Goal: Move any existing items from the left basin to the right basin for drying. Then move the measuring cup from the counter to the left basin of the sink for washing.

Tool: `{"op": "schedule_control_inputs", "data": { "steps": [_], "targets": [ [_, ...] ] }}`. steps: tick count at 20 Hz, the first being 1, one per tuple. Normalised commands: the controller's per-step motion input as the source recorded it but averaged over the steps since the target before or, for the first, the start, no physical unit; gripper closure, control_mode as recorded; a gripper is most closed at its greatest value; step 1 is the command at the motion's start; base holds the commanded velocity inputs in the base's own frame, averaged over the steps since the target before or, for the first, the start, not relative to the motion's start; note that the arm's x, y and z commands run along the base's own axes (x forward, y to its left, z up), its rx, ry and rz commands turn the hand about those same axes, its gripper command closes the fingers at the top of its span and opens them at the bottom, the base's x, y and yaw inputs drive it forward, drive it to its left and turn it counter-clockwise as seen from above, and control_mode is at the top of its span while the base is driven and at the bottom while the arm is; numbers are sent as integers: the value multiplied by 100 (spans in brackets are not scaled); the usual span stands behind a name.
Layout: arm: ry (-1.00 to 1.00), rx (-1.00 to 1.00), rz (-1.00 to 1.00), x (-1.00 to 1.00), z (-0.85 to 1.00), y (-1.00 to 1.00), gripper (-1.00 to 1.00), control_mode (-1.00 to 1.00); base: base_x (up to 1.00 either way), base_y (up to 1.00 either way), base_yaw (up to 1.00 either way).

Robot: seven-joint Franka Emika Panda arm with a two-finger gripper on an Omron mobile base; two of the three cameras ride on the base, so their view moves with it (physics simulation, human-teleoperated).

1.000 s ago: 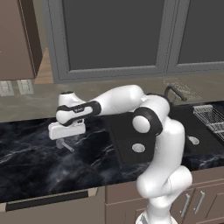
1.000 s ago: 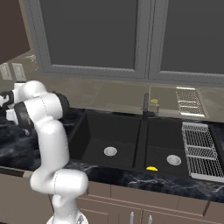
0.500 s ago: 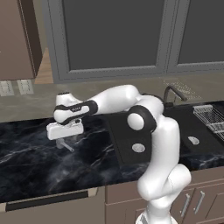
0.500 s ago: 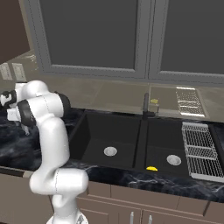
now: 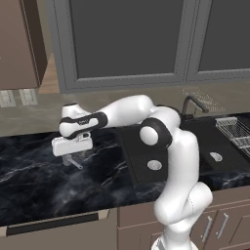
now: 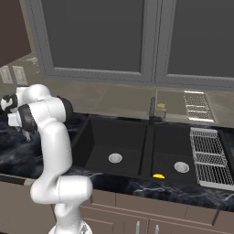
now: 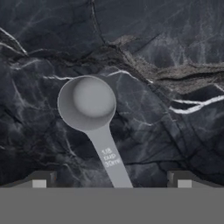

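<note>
measuring cup [image 7: 87,103]: pale grey, round bowl, flat straight handle | on veined black marble table [image 7: 175,52] | tool [image 7: 111,181]: spread wide above cup, touching nothing

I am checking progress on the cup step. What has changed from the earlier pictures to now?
Very little. The arm drew the open pincer slightly back and lower over the cup on the counter; nothing was gripped or released. The cup lies where it was, the yellow lump is unmoved in the right basin, and the left basin looks the same.
</note>
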Motion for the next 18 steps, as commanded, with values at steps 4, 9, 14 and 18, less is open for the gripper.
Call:
{"op": "schedule_control_inputs", "data": {
  "steps": [4,9,14,18],
  "targets": [
    [0,0,0,0,-9,0,-100,-100,0,0,0],
    [0,0,0,0,-12,0,-100,-100,0,0,0],
    [0,0,0,0,-9,0,-100,-100,0,0,0],
    [0,0,0,0,-8,0,-100,-100,0,0,0]
  ]
}}
